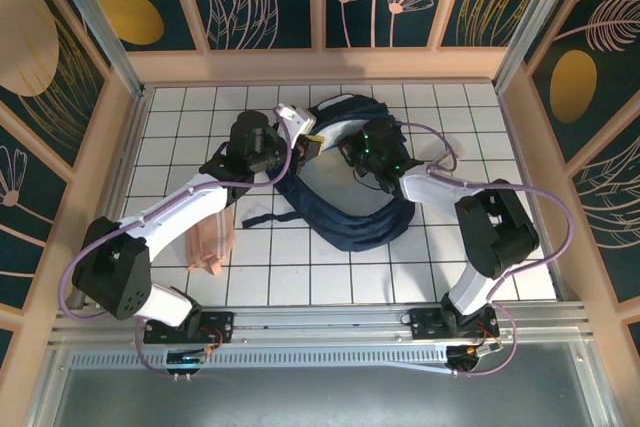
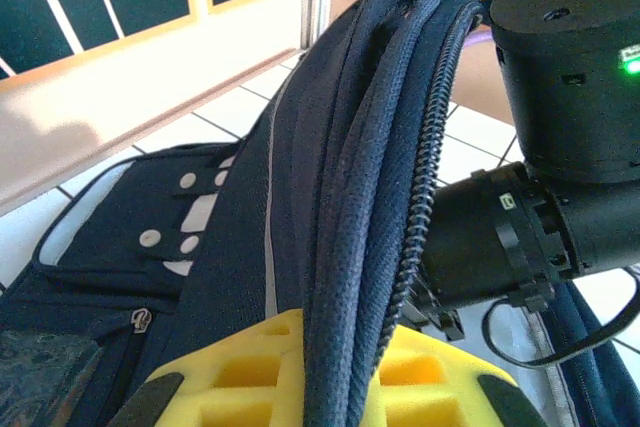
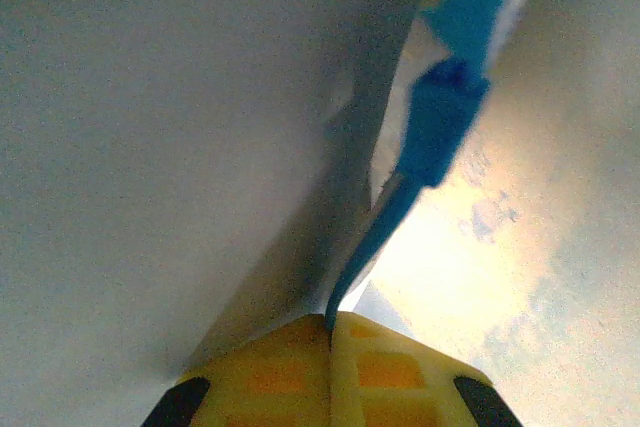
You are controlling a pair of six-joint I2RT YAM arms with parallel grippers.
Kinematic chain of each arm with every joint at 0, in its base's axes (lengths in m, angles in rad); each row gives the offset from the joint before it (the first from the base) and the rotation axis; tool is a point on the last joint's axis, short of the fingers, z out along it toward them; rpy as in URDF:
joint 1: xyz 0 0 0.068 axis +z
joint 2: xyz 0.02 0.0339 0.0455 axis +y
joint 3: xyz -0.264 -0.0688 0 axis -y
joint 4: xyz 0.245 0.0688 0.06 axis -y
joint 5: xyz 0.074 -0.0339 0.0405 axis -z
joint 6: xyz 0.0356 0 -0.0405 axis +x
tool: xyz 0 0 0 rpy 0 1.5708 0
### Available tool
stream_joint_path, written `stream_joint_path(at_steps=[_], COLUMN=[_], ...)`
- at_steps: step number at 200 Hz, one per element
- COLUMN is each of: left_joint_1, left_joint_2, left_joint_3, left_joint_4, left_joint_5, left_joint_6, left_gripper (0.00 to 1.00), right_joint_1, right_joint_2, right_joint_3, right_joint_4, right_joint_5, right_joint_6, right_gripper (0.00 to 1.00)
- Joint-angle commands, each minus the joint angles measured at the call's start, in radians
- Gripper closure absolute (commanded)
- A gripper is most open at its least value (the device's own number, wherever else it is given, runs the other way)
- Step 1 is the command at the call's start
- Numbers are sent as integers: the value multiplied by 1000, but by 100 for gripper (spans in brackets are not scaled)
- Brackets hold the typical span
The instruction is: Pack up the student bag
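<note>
Step in hand, by my read: spreading the mouth of the student bag (image 1: 350, 229), a large navy-blue fabric backpack, so items can go in. Bag lies mid-table on the white gridded table top (image 1: 330, 282), between the two arms. On the left, the left gripper (image 1: 280, 152) is clamped on the bag's rim: in the left wrist view its yellow fingers (image 2: 240, 372) pinch a fold of navy fabric beside the black zip teeth (image 2: 425, 177), which stand upright. At the bag opening just beside it sits the right gripper (image 1: 365, 147), its black wrist (image 2: 560, 147) close against the zip edge. In the right wrist view its yellow pads (image 3: 390, 367) are pressed together, with a thin blue strip (image 3: 440, 117) running down into the seam between them. It looks nipped, but it is blurred and I cannot tell what it belongs to. The pale grey surface (image 3: 150, 147) beside it is probably lining. To do it well: hold the left pinch firm and high, draw the right hand away from the left slowly so the mouth widens without fabric slipping. The grip is thin, so no jerks. Watch the black cable loop (image 2: 510, 332) near the zip for snagging. A pinkish striped cloth item (image 1: 210, 242) lies by the left arm, apart from the bag, likely something to pack.
</note>
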Motion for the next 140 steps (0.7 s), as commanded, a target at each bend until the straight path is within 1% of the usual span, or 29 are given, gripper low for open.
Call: stream_joint_path(at_steps=[1,37,51,76,102,110,121,123,132,140], left_joint_1=[1,2,2,1,1,2,2,3,1,2], left_joint_2=[-76,-86,-83,-75,-82,-86,-88,-88,-91,-91], left_joint_3=[42,51,47,41,14,7,7,7,9,8], left_joint_4=[182,181,198,218,268,282,284,284,278,274], left_joint_5=[52,29,27,43,49,48,44,44,40,37], left_joint_6=[-32,-32,-40,-52,-61,-61,-56,-55,-49,-47], left_gripper=[100,100,100,100,100,100,100,100,100,100], right_joint_1=[-21,-27,-29,-32,-35,-35,-36,-36,-43,-47], right_joint_2=[55,124,156,221,329,342,336,333,323,311], right_joint_3=[24,52,45,12,94,91,67,65,68,76], right_joint_4=[170,213,261,457,467,456,419,407,335,276], right_joint_5=[14,9,-8,-115,-262,-261,-201,-191,-157,-135], right_joint_6=[20,24,6,-18,-20,-11,-4,-6,-20,-39], right_gripper=[100,100,100,100,100,100,100,99,86,79])
